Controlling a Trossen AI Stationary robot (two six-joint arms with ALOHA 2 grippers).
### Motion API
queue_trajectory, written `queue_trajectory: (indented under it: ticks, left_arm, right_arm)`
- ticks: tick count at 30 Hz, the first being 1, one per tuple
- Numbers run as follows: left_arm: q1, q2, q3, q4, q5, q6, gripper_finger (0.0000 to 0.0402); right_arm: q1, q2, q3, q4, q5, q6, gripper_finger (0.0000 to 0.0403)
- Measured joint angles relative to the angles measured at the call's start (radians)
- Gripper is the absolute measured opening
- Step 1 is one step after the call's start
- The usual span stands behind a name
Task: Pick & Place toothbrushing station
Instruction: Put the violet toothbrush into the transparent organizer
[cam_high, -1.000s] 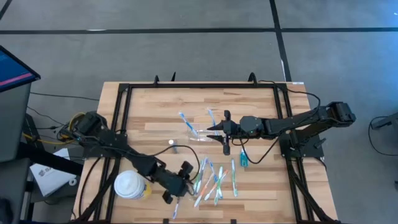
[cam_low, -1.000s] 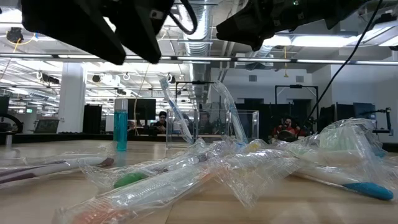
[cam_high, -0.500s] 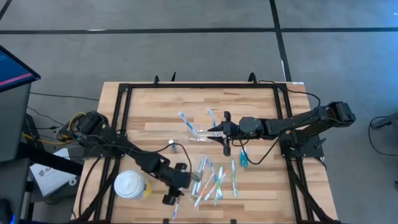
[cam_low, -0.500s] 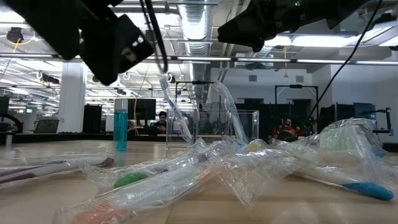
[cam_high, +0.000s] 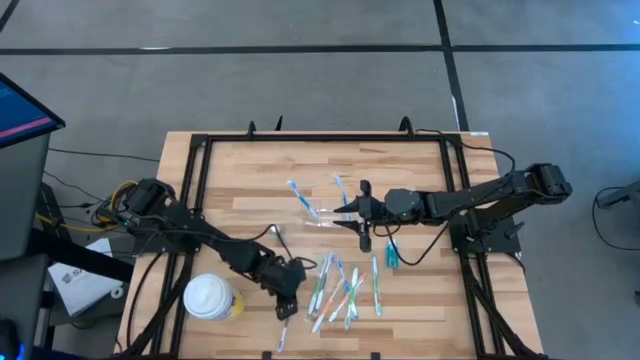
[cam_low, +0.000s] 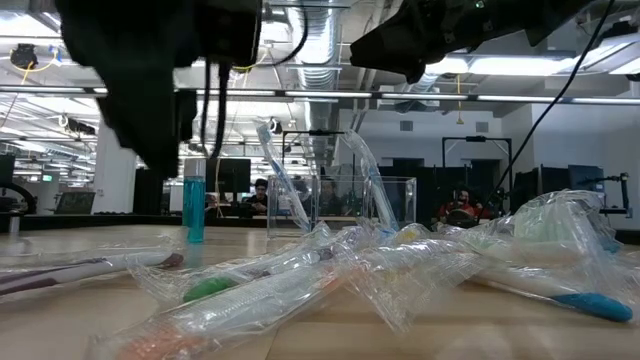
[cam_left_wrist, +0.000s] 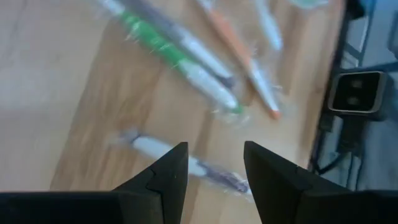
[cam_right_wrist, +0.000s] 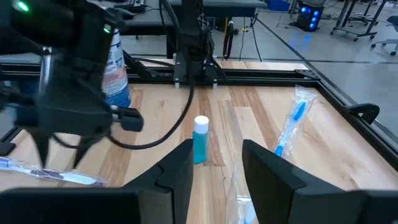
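Left gripper (cam_high: 288, 297) hangs over a wrapped toothbrush (cam_high: 340, 290), jaws parted, nothing held. Right gripper (cam_high: 352, 210) likewise parted and empty, beside the clear toothbrushing station (cam_high: 322, 212) at table centre. Risk: crinkled wrappers may be snagged or scattered by a low pass.

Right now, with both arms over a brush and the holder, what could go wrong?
1. The left gripper, open, hangs over a single wrapped toothbrush apart from the pile; a grab may slip on the film.
2. The right gripper, open, hovers beside the clear holder; it is see-through and light-looking, so a nudge could tip it and the brushes standing in it.
3. The white tub sits close to the left arm's elbow.
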Motion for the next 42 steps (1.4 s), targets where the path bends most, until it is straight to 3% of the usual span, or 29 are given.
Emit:
queue_trajectory:
  ticks: [6, 33, 38, 42]
  left_arm:
    - [0.001, 0.0, -0.058, 0.007, -0.042, -0.117, 0.0151]
    - [0.001, 0.082, -0.088, 0.098, -0.062, -0.173, 0.015]
    - [0.001, 0.084, -0.088, 0.104, -0.086, -0.176, 0.0129]
    - [0.001, 0.086, -0.089, 0.106, -0.087, -0.178, 0.0084]
  right_arm:
    - [0.0, 0.0, 0.0, 0.002, 0.0, 0.0, 0.0127]
    - [0.0, 0.0, 0.0, 0.001, 0.0, 0.0, 0.0127]
    - [0.0, 0.0, 0.0, 0.002, 0.0, 0.0, 0.0127]
    - [0.0, 0.0, 0.0, 0.001, 0.0, 0.0, 0.0127]
